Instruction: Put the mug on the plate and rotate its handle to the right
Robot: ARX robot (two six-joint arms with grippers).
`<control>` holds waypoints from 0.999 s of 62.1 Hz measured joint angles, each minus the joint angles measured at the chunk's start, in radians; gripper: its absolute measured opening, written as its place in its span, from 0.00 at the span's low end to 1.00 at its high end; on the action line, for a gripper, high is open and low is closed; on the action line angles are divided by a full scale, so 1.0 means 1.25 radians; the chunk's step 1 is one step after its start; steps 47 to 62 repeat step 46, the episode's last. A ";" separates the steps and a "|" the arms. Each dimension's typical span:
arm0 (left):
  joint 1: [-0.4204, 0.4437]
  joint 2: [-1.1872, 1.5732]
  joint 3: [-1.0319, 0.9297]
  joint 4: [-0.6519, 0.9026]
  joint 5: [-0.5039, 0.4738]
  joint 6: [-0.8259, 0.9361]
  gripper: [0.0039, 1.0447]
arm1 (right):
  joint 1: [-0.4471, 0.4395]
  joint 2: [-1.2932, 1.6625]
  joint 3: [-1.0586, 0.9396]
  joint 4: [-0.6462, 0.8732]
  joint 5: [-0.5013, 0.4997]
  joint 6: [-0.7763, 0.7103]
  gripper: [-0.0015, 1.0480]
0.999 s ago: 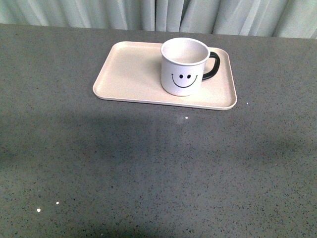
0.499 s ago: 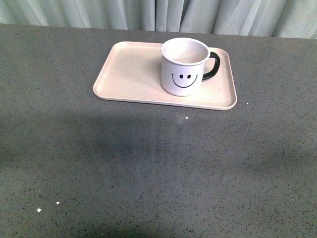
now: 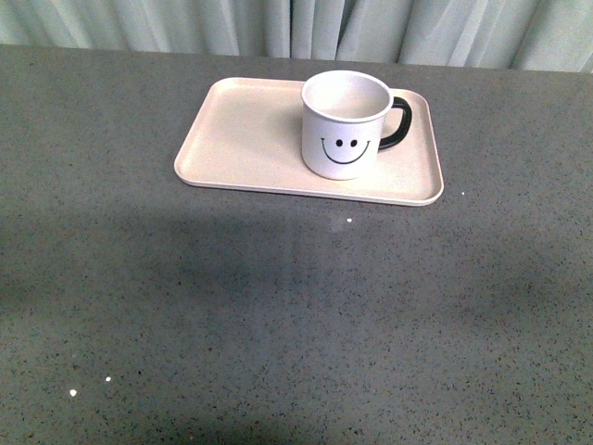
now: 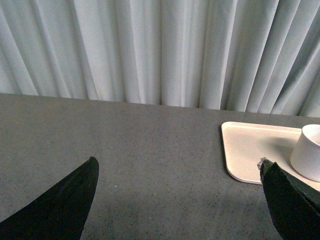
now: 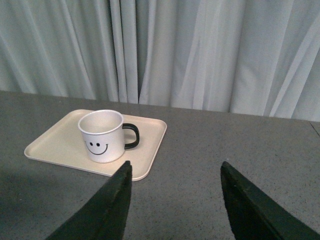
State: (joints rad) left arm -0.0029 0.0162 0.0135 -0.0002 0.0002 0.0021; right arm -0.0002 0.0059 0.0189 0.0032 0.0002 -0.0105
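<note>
Zero change since earlier frame: white smiley mug (image 3: 345,125) on pink-beige rectangular plate (image 3: 241,139), black loop handle (image 3: 397,123) right; I see both grippers (image 4: 177,200) (image 5: 175,200) spread apart, empty.

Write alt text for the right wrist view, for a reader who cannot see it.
A white mug with a black smiley face stands upright on a pale tray on a grey table, its black handle pointing toward the open right gripper, whose two dark fingers frame the foreground. Pale curtains hang behind the table.

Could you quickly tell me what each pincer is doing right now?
Left pincer: open, holding nothing.
Right pincer: open, holding nothing.
</note>
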 joint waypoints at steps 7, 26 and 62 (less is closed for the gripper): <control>0.000 0.000 0.000 0.000 0.000 0.000 0.91 | 0.000 0.000 0.000 0.000 0.000 0.000 0.78; 0.000 0.000 0.000 0.000 0.000 0.000 0.91 | 0.000 0.000 0.000 0.000 0.000 0.000 0.91; 0.000 0.000 0.000 0.000 0.000 0.000 0.91 | 0.000 0.000 0.000 0.000 0.000 0.000 0.91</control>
